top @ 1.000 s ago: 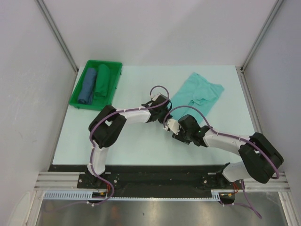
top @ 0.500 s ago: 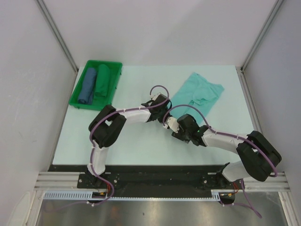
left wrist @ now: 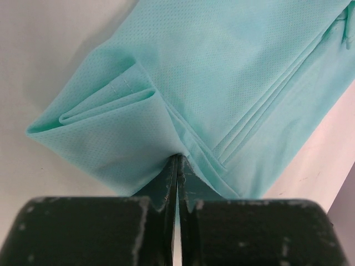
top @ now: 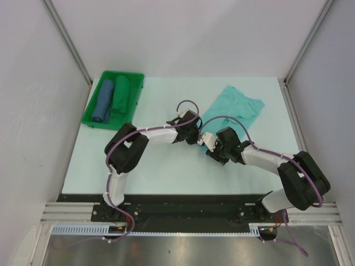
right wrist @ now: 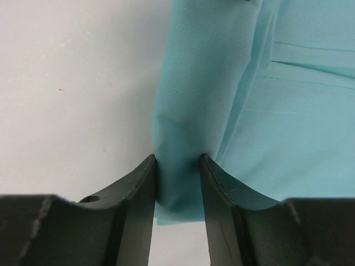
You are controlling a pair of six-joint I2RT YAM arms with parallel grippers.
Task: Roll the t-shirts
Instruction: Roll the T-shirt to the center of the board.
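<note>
Start of rolling: left gripper (left wrist: 176, 160) clamps the t-shirt (left wrist: 222, 72) at its hem and right gripper (right wrist: 177, 163) is closing on a fold. The next move probably calls for turning both ends over evenly.

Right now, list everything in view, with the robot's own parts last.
t-shirt: one, light turquoise, on the far right-centre of the table
tray: one, green, far left corner of the table
blue roll: one, blue cloth, left side of the tray
dark green roll: one, dark green cloth, in the tray beside the blue roll
table: one, pale, under everything
left arm: one, black and white, reaching to the t-shirt's near end
right arm: one, black and white, reaching there too
left fingers: two, black, shut on the t-shirt's edge
right fingers: two, black, part open around a fold of the t-shirt
</note>
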